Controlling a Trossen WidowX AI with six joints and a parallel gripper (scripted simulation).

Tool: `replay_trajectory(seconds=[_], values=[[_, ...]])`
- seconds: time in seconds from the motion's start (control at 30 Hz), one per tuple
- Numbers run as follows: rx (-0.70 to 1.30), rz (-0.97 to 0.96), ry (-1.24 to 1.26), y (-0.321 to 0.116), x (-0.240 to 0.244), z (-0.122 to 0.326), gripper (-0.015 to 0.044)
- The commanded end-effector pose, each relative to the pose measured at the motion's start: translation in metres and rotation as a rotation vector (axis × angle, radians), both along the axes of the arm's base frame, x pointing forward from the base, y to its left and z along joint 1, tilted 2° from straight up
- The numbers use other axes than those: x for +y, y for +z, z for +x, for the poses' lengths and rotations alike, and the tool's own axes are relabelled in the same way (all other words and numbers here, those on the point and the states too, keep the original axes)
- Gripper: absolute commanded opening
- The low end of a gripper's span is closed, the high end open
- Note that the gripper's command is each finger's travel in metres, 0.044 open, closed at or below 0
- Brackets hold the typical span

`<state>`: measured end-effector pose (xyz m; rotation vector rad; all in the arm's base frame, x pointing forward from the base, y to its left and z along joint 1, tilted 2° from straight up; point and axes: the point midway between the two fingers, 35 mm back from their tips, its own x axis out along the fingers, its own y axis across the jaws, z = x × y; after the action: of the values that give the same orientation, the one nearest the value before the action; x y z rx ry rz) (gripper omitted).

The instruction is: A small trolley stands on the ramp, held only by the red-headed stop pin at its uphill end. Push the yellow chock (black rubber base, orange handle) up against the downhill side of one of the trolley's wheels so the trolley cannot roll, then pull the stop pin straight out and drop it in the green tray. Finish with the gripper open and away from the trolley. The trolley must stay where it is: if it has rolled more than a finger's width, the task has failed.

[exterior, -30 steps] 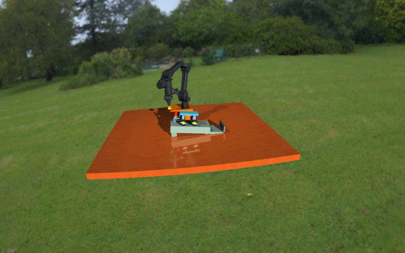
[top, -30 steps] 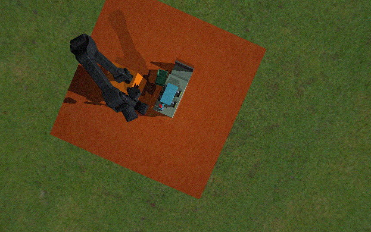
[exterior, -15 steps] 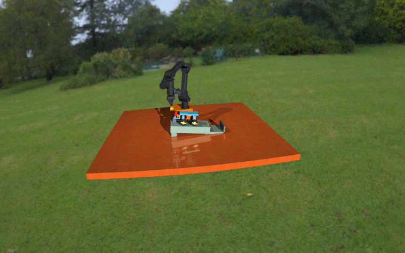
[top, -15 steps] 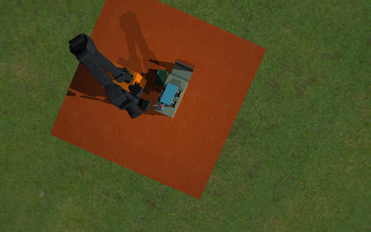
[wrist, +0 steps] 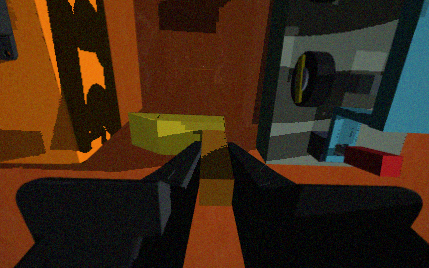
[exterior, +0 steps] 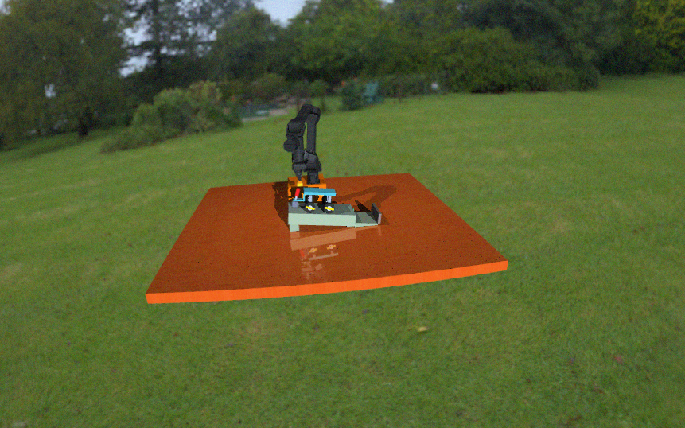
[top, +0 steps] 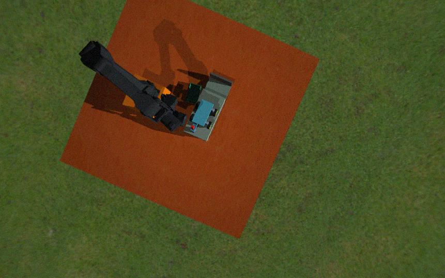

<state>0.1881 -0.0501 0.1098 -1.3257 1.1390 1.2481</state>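
My gripper (wrist: pixel 213 149) (exterior: pixel 298 178) is shut on the orange handle of the yellow chock (wrist: pixel 176 134) (exterior: pixel 299 183), which hangs below the fingertips, off the ramp's near side at the uphill end. The arm hides the chock in the top view. The blue trolley (top: pixel 203 112) (exterior: pixel 319 191) (wrist: pixel 428 75) stands on the grey-green ramp (top: pixel 214 89) (exterior: pixel 323 219). A near-side wheel (wrist: pixel 316 79) shows in the wrist view, with no chock against it. The red-headed stop pin (top: pixel 193 127) (exterior: pixel 297 192) (wrist: pixel 376 160) is in its light-blue holder at the trolley's uphill end.
The green tray (top: pixel 193 93) stands beside the ramp on the robot's side, near the trolley. An upright end plate (top: pixel 220 79) (exterior: pixel 375 214) closes the ramp's downhill end. The orange robot base (top: pixel 128 101) (wrist: pixel 6 105) is left of the chock in the wrist view.
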Motion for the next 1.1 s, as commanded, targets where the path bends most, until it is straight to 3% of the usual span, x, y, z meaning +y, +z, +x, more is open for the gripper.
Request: replay_trajectory(seconds=[0.0,1.07], values=[[-0.005,-0.003,-0.002,-0.001,0.015,0.002,0.0000],[-0.006,0.006,-0.002,-0.007,0.115,0.015,0.0000]])
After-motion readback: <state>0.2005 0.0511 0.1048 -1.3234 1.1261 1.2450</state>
